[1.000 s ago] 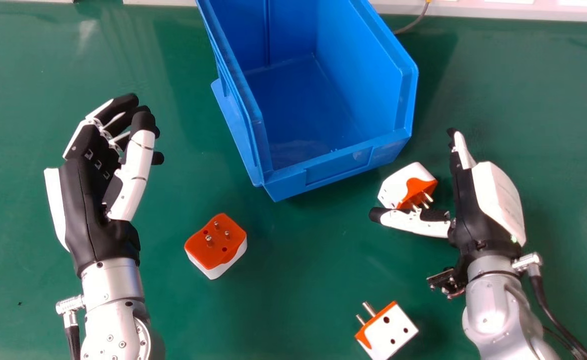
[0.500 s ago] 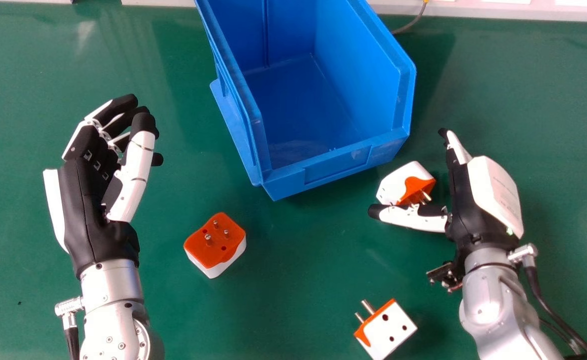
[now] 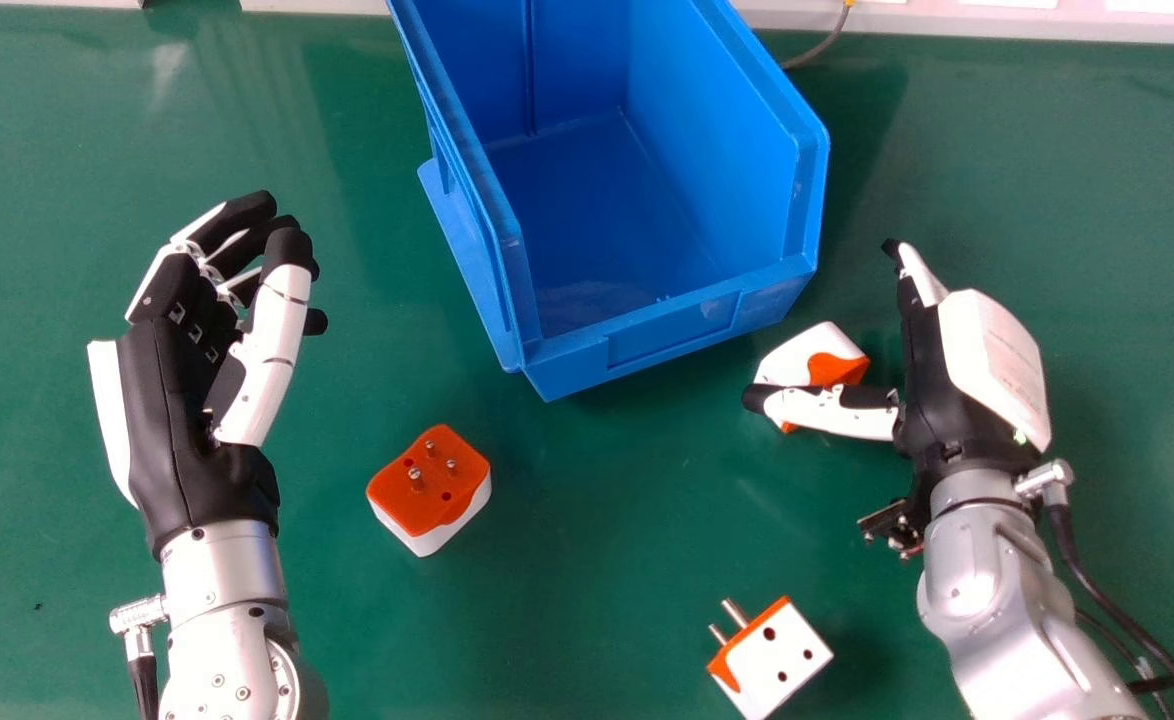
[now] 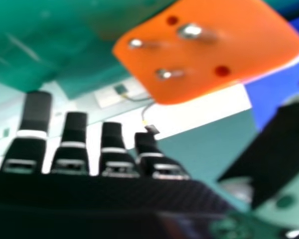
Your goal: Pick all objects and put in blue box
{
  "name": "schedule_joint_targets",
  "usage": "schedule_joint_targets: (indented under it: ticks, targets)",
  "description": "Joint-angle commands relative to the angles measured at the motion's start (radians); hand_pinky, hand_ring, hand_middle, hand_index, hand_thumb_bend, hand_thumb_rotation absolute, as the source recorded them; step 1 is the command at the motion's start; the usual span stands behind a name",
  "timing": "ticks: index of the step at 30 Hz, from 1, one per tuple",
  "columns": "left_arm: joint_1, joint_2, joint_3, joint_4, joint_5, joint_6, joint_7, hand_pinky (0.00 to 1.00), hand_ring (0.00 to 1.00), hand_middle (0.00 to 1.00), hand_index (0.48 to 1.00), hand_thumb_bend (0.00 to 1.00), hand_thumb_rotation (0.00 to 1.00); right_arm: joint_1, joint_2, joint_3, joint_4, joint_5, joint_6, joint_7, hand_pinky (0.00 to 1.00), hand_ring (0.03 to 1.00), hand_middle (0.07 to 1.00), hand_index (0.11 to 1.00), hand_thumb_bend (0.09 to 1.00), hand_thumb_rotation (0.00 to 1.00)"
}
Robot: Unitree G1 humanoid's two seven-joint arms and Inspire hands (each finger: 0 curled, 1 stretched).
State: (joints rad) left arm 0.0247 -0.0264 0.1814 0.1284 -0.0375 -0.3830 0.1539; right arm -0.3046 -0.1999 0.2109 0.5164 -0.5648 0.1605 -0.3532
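Note:
My left hand (image 3: 172, 400) is held loosely curled at the left of the head view, away from every plug adapter. At the right, my right hand (image 3: 932, 370) is open, its thumb passing over part of a white-and-orange adapter (image 3: 797, 357) beside the box's front corner. In the right hand view an orange adapter face (image 4: 209, 55) with metal pins lies beyond the open right hand (image 4: 114, 149). A second adapter (image 3: 432, 490), pins up, rests between the hands, nearer the left one. The third adapter (image 3: 774, 655) lies near the bottom edge. The blue box (image 3: 662, 335) stands at the top centre.
The green table (image 3: 587, 530) carries everything. A pale strip (image 3: 997, 20) runs along its far edge, with a thin grey cable (image 3: 822, 48) behind the box. Another cable (image 3: 1097, 580) loops beside the right forearm.
My right hand has moved slightly farther forward, and its thumb now covers more of the nearby adapter, including its pins. The left hand has stayed about where it was.

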Motion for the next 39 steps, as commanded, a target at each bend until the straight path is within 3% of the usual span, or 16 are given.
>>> schedule_joint_targets:
  ticks: [1,6,9,15,17,27,30,32,39]
  targets:
    - [0.001,0.002,-0.007,-0.025,0.011,-0.013,-0.003,0.49,0.62,0.69,0.674,0.61,0.46,-0.01,-0.006,0.011,0.027,0.001,0.003,0.013,0.78,0.868,0.913,0.923,0.945,0.5]
    - [0.002,0.0,-0.007,-0.028,0.012,-0.01,0.002,0.49,0.63,0.69,0.676,0.61,0.46,-0.03,-0.028,0.053,0.052,-0.043,0.02,0.025,0.78,0.867,0.913,0.924,0.945,0.51]
    - [0.003,0.001,-0.008,-0.029,0.006,-0.011,-0.006,0.49,0.63,0.69,0.677,0.6,0.46,-0.045,-0.044,0.082,0.072,-0.065,0.026,0.041,0.77,0.867,0.914,0.924,0.945,0.51]
    - [0.007,0.002,-0.009,-0.032,0.011,-0.016,-0.006,0.49,0.63,0.69,0.679,0.59,0.45,-0.063,-0.07,0.123,0.081,-0.087,0.039,0.099,0.76,0.866,0.91,0.918,0.95,0.54]
    - [0.008,0.002,-0.009,-0.036,0.006,-0.012,-0.009,0.49,0.63,0.69,0.68,0.59,0.45,-0.066,-0.075,0.132,0.078,-0.086,0.045,0.122,0.76,0.864,0.908,0.917,0.953,0.55]
    - [0.015,-0.001,-0.01,-0.049,0.01,0.0,-0.004,0.49,0.63,0.69,0.68,0.59,0.46,-0.081,-0.083,0.16,0.078,-0.106,0.07,0.17,0.75,0.861,0.903,0.919,0.958,0.57]
    - [0.017,-0.001,-0.01,-0.05,0.015,-0.002,-0.001,0.49,0.63,0.69,0.68,0.6,0.47,-0.087,-0.085,0.168,0.088,-0.106,0.065,0.181,0.74,0.857,0.898,0.917,0.963,0.58]
    - [0.018,-0.001,-0.01,-0.049,0.008,-0.004,-0.005,0.49,0.63,0.69,0.68,0.6,0.47,-0.09,-0.088,0.174,0.086,-0.108,0.071,0.195,0.74,0.855,0.896,0.916,0.965,0.58]
    - [0.016,0.0,-0.007,-0.045,0.01,-0.005,-0.002,0.49,0.63,0.69,0.678,0.61,0.48,-0.097,-0.095,0.194,0.077,-0.116,0.091,0.239,0.74,0.848,0.892,0.908,0.967,0.6]
